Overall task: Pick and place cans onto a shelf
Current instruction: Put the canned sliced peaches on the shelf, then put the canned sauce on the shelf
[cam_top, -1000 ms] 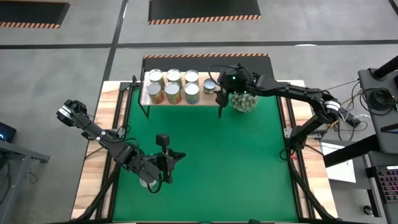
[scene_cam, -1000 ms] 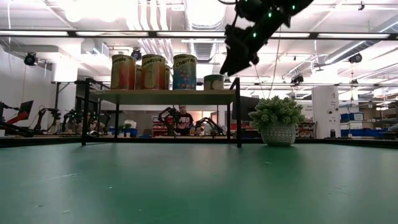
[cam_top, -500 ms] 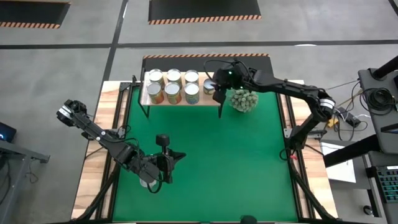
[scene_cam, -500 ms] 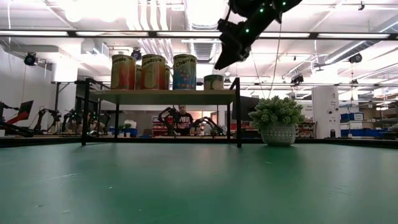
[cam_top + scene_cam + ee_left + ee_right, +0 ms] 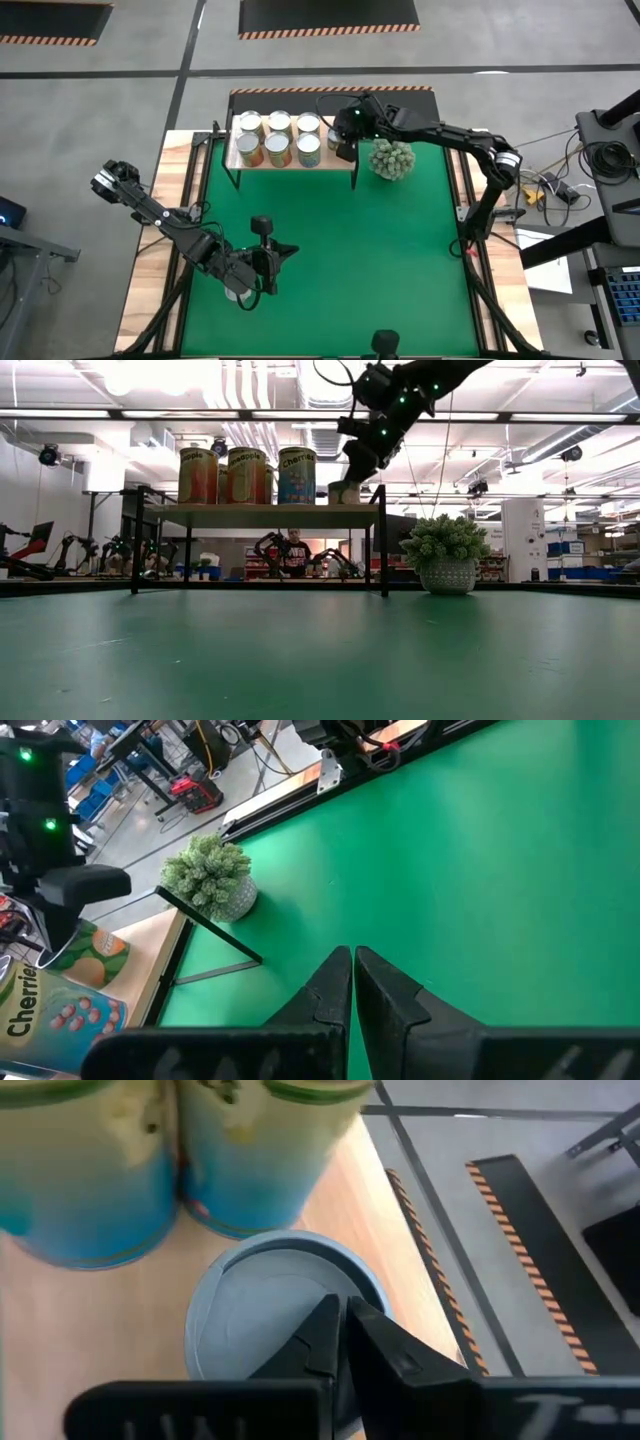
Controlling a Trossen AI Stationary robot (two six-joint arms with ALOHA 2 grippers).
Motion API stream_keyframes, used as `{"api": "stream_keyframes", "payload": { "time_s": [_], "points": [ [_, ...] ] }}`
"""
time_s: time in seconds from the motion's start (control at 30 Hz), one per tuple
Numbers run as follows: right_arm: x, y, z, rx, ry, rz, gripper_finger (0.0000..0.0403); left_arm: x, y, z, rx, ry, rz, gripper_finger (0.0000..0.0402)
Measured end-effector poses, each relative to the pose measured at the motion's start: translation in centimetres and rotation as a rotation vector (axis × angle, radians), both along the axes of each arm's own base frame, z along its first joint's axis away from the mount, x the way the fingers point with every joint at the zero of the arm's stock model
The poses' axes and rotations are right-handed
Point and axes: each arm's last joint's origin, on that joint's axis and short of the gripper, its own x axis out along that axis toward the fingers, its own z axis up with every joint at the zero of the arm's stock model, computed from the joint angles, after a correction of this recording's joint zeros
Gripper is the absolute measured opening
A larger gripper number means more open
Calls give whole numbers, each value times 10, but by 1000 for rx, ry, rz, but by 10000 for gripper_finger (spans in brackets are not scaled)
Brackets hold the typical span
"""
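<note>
The wooden shelf (image 5: 335, 161) stands at the table's far edge on black legs. Several tall cans (image 5: 278, 137) stand on it in two rows. A short can (image 5: 280, 1295) with a grey top stands at its right end. My right gripper (image 5: 340, 1320) is shut, its tips over that can's top (image 5: 345, 492). My left gripper (image 5: 352, 970) is shut on nothing and hovers over the green mat at the near left (image 5: 268, 262). My right gripper's shut fingertips (image 5: 325, 1330) come slanting down from the table's right onto the middle of the short can's top (image 5: 250, 1310). I cannot tell whether they touch it. The can stands upright on the shelf.
A spiky green plant in a round pot (image 5: 392, 160) stands on the mat just right of the shelf, under my right arm. Two tall blue-labelled cans (image 5: 150, 1170) stand close beside the short can. The mat in front of the shelf (image 5: 340, 260) is bare but for a round, pale-topped thing, likely a can, at the near left under my left arm.
My right gripper has gone toward the table's left, a short way at the shelf's right end, and come down to the short can. Its fingers have shut. The cans have kept their places.
</note>
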Motion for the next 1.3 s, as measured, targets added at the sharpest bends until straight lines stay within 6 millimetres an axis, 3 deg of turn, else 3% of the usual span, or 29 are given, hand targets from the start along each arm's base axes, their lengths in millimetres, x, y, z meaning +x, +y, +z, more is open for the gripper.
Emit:
{"api": "stream_keyframes", "payload": {
  "time_s": [0.27,0.87,1.07,1.3],
  "points": [
    [-2,-11,-6,30,-6,-48,9,0,0,0,0,-1,0,0],
    [-5,-11,2,72,-75,-120,9,0,0,0,-1,-1,0,0],
    [-11,8,33,33,-156,-83,8,0,0,0,-47,-18,21,0],
    [-23,56,68,28,-214,22,8,-5,1,-7,-228,21,70,0]
  ]
}}
